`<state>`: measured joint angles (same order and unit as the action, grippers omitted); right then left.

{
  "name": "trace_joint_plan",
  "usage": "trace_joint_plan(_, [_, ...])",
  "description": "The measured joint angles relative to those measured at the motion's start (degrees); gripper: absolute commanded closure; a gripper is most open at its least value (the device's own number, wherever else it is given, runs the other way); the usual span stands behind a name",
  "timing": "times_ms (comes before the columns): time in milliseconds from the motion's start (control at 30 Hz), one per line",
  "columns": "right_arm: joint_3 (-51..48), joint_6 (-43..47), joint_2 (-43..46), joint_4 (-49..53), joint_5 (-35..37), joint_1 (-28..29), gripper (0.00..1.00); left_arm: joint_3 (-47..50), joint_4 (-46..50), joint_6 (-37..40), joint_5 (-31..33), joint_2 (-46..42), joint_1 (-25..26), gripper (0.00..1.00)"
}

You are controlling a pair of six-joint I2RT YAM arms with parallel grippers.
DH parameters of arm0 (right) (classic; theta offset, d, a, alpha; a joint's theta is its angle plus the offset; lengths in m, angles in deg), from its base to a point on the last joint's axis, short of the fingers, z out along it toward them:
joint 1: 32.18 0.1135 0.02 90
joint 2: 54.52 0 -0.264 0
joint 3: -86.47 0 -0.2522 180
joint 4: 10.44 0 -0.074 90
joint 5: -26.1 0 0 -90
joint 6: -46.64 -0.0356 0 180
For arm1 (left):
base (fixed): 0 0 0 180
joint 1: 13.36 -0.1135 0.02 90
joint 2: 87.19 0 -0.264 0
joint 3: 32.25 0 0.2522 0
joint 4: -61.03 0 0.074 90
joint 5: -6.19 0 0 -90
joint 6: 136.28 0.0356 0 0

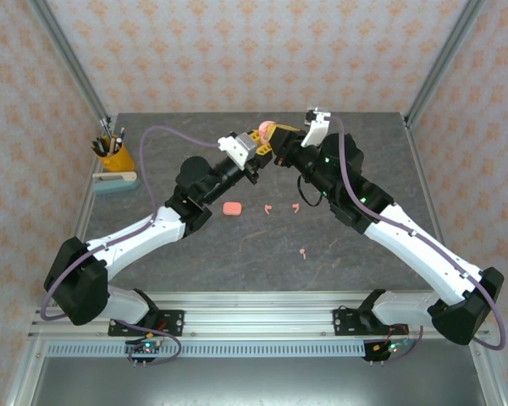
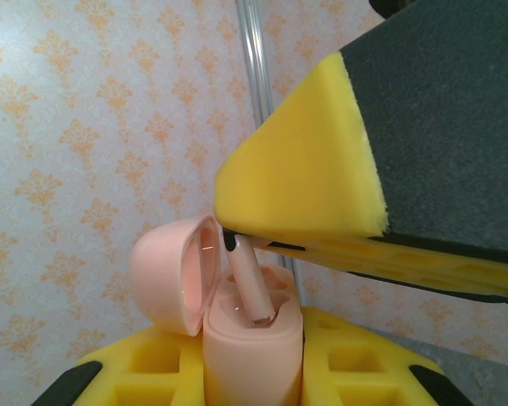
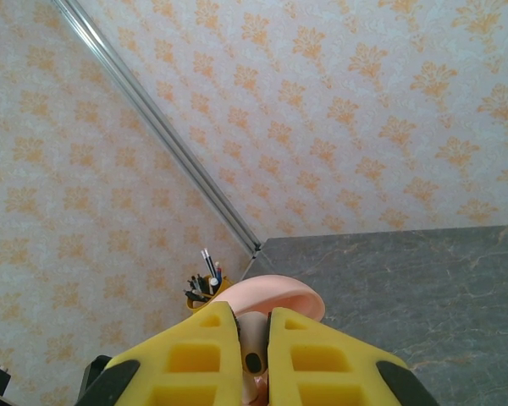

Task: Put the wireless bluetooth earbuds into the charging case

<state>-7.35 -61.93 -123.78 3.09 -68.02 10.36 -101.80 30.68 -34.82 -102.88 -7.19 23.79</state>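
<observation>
My left gripper (image 1: 258,145) is raised over the far middle of the table, shut on a pink charging case (image 2: 254,355) that stands upright between its yellow fingers (image 2: 364,364). The case's lid (image 2: 173,275) is swung open to the left. From the right, my right gripper (image 1: 279,144) is shut on one pale-pink earbud (image 3: 254,334). The earbud's stem (image 2: 252,288) slants down, and its tip rests at the mouth of a slot in the case. Three more earbuds lie on the table (image 1: 269,208) (image 1: 296,206) (image 1: 303,251).
A second pink case (image 1: 232,207), closed, lies on the grey table (image 1: 237,254) left of the loose earbuds. A yellow pen cup (image 1: 114,156) and a teal stapler (image 1: 114,182) stand at the left edge. Patterned walls and metal posts enclose the table.
</observation>
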Motion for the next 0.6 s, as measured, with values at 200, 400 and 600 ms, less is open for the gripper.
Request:
trace_joint_plan(200, [-0.13,0.02,0.0,0.02,0.85,0.0,0.89,0.0,0.22,0.0,0.0,0.0,0.0,1.0])
trace_joint_plan(400, [-0.28,0.04,0.11,0.15,1.16,-0.13,0.89,0.0,0.26,-0.02,0.0,0.0,0.0,1.0])
trace_joint_plan(600, [-0.48,0.04,0.13,0.2,1.16,-0.22,0.9,0.0,0.61,-0.02,0.02,0.0,0.0,1.0])
